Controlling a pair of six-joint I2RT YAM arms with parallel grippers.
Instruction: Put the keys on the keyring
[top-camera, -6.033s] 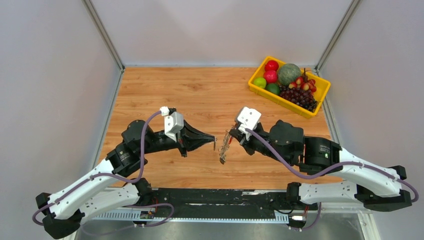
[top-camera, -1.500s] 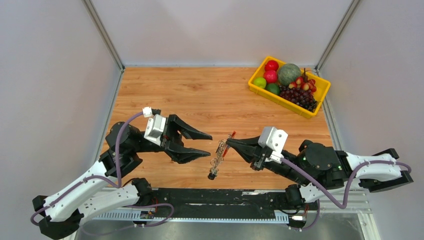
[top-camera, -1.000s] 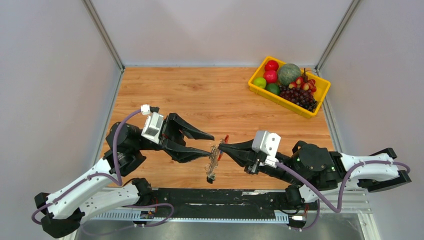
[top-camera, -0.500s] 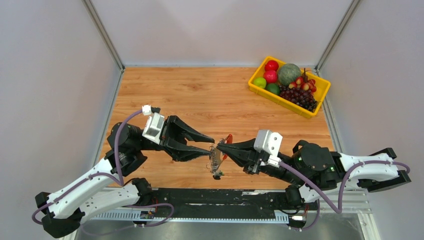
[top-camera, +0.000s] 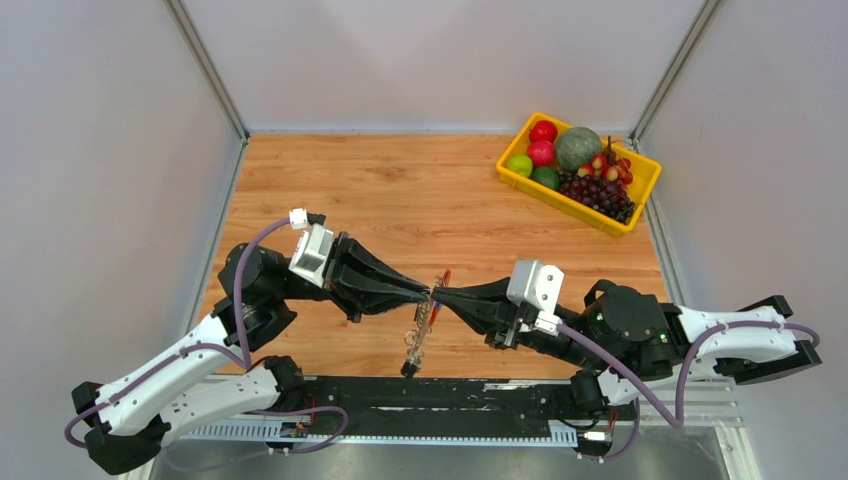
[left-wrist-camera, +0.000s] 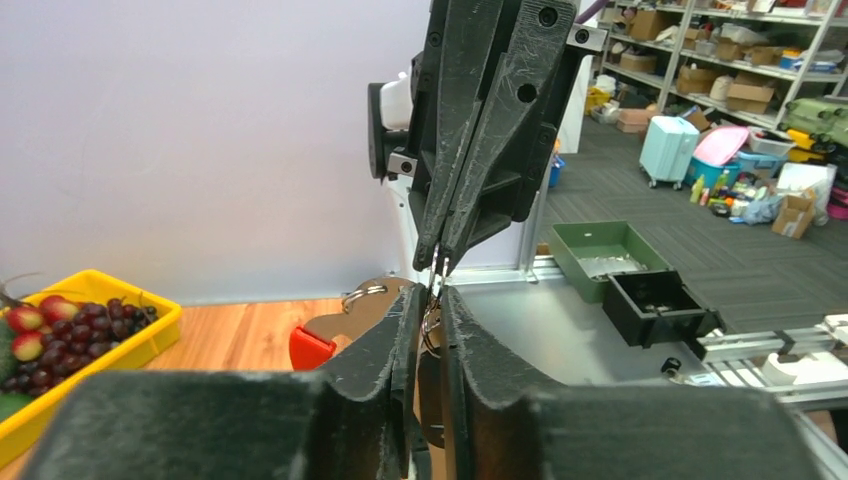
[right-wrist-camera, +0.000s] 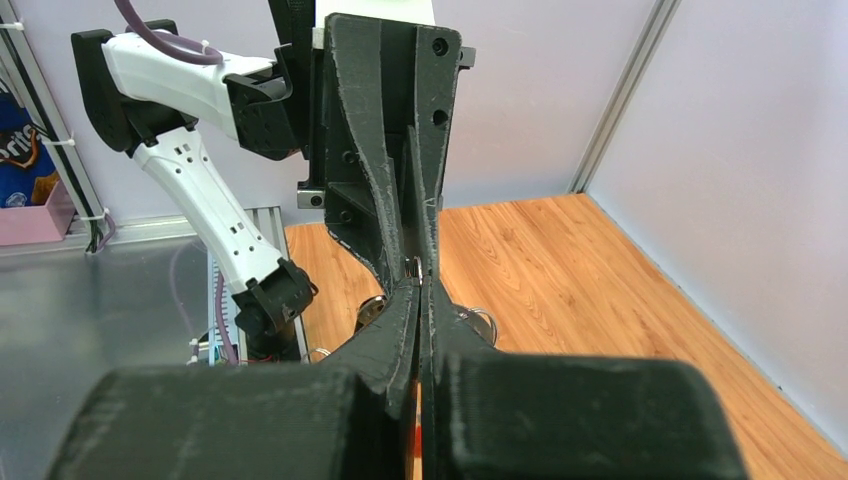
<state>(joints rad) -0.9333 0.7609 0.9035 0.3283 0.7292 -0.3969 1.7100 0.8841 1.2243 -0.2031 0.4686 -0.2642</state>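
Wood-grain tabletop fills the middle of the walled cell, with a yellow tray of fruit in the far right corner, well apart from the work. Both arms reach inward and meet tip to tip above the near half of the table. Between them hangs the keyring, its red curve showing just above the meeting point. The keys dangle below it in a loose string toward the near edge. The right gripper is fully closed, pinching the keyring by its thin edge. The left gripper stands with its jaws at a narrow slit around a fine silver loop, which seems to belong to the keys, though the wrist view is too crowded to be sure. The bunch looks light but awkward: hard, slick metal, loosely jointed, so the hanging part will likely swing and twist with any jerk. Thin wire offers little for flat pads. The better hold is probably a key's plastic head or the flat of the grey strip, taken squarely and close to the fingertips.
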